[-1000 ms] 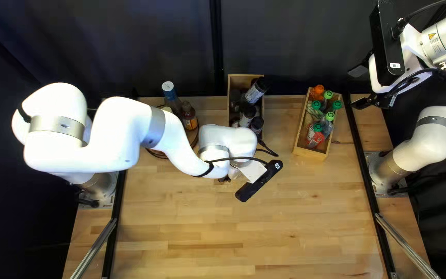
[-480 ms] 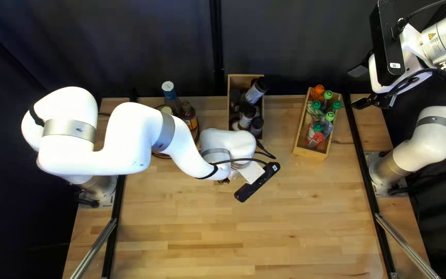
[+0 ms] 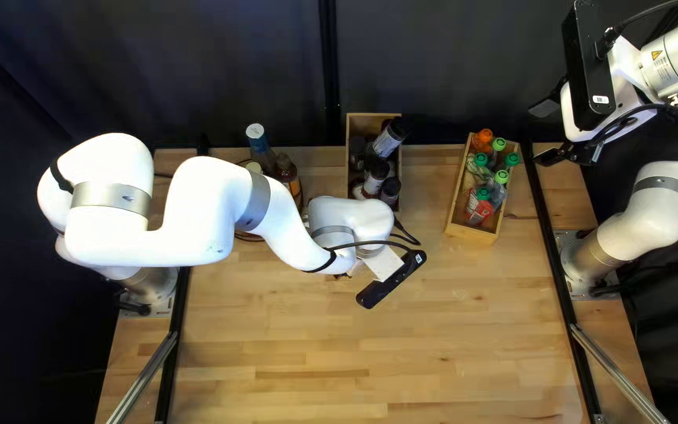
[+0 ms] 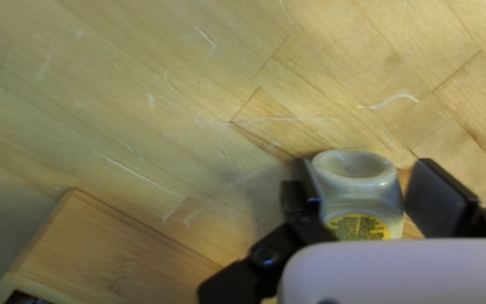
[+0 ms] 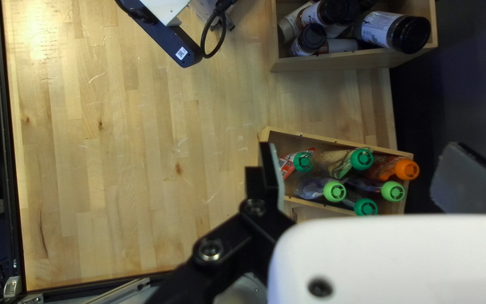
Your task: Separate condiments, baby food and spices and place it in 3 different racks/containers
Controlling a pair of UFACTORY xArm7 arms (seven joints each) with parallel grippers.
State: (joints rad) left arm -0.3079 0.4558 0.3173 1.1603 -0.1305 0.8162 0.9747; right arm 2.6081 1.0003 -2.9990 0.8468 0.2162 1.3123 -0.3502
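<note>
In the top left view my left gripper [image 3: 361, 267] is mostly hidden under its wrist, near the table's middle. The left wrist view shows my left gripper [image 4: 361, 194] open around a pale bottle [image 4: 358, 194] with a dished end and a yellow label. At the top right of the top left view, my right gripper [image 3: 566, 155] hangs raised; in its own view the right gripper [image 5: 367, 174] stands open, holding nothing. Spice jars [image 3: 374, 177] fill one wooden box [image 3: 366, 122]; pouches with green and orange caps [image 3: 482, 206] fill another [image 3: 471, 234]. Condiment bottles [image 3: 286, 174] stand at a dark round rack [image 3: 300, 206].
A wooden box corner [image 4: 113, 247] lies beside my left gripper in its wrist view. My left arm [image 3: 229, 204] crosses over the table's left part, close to the round rack. A black cable [image 3: 408, 233] loops near the spice box. Rails [image 3: 543, 228] run along the table sides.
My left arm's elbow and forearm have shifted to the right, while its wrist has barely moved. The right arm, the boxes and their contents look the same.
</note>
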